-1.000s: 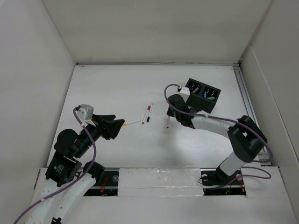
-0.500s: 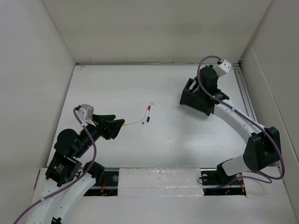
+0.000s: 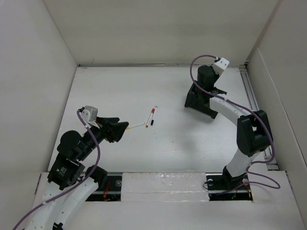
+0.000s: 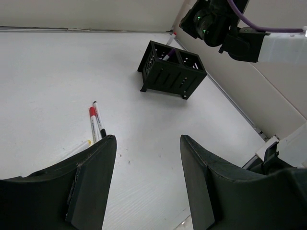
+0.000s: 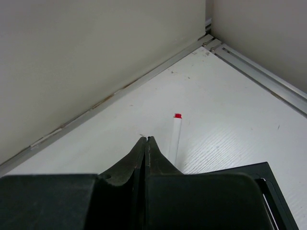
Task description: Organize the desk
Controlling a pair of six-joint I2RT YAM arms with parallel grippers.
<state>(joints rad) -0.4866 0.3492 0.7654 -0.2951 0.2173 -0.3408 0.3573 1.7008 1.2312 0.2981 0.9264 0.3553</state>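
Observation:
The white desk point(image 3: 158, 86) holds a red-capped pen point(image 3: 149, 117), a black-capped pen point(image 3: 154, 115) and a yellow-tipped pen point(image 3: 136, 125) near its middle. My left gripper point(image 3: 121, 128) is open and empty, high over the desk just left of the yellow-tipped pen. The left wrist view shows the same pens ahead of its fingers point(image 4: 91, 122). My right gripper point(image 3: 201, 90) is shut with nothing between the jaws, above the black organizer point(image 3: 192, 101). A white pen with a red end point(image 5: 175, 136) stands just beside its closed tips point(image 5: 146, 140).
The organizer point(image 4: 171, 69) stands at the desk's far right, next to a metal rail point(image 3: 252, 100). White walls surround the desk on three sides. The right arm point(image 3: 249, 129) arches over the right side.
My right arm carried the red-ended pen from the desk's middle to the organizer, where it now stands beside the shut jaws. My left gripper has barely moved.

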